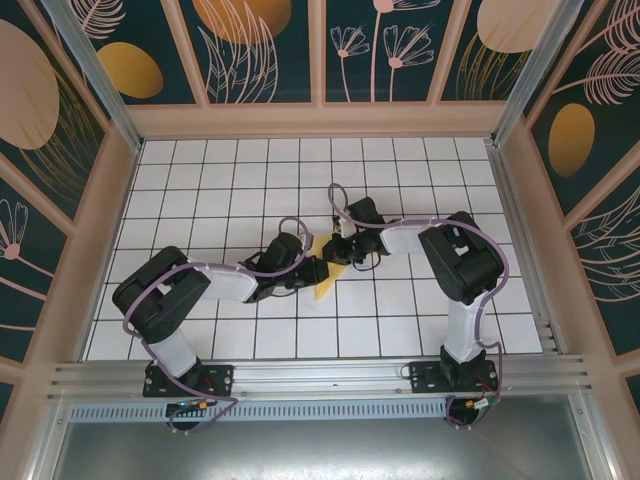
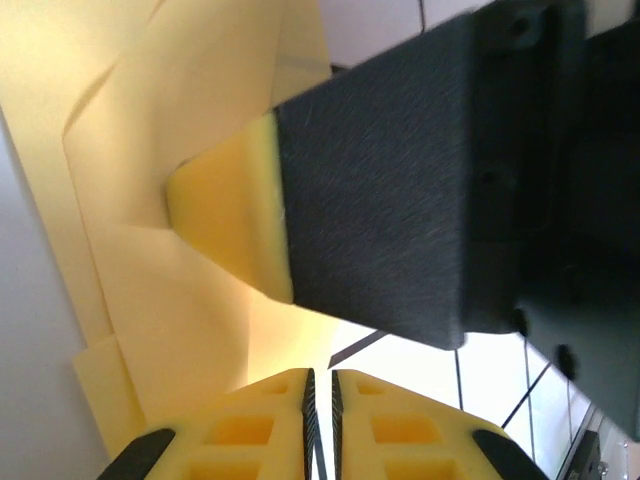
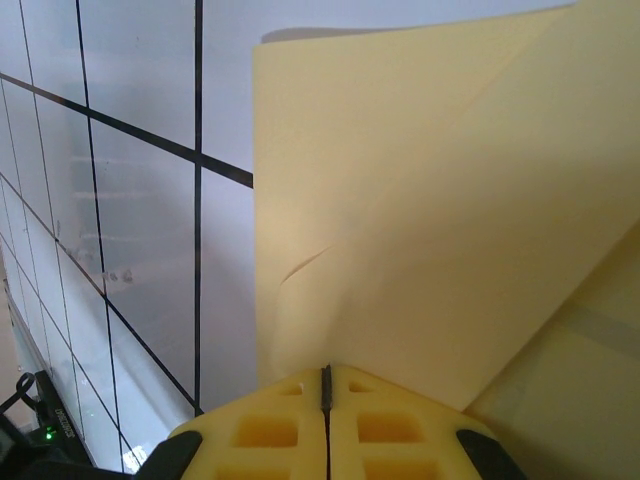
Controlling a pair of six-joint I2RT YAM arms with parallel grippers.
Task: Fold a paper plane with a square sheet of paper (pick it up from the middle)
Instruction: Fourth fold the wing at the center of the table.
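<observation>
- Mid white tiled worktop (image 1: 200,330), between both arms: thin yellow folded paper sheet (image 1: 326,284), creased into overlapping layers
- At its 8 o'clock: left gripper (image 1: 321,268), jaws nearly together with a thin slit left; cannot tell whether gripping paper
- At its 1 o'clock: right gripper (image 1: 344,252), jaws clenched on the sheet's edge
- From left wrist: right gripper's yellow pad (image 2: 228,215) against the paper

Brightly, evenly lit from above in the top view, faint soft shadows on the table (image 1: 200,170). Blurred up close in both wrist views; backlit glow through the square sheet of paper (image 2: 150,280).
</observation>
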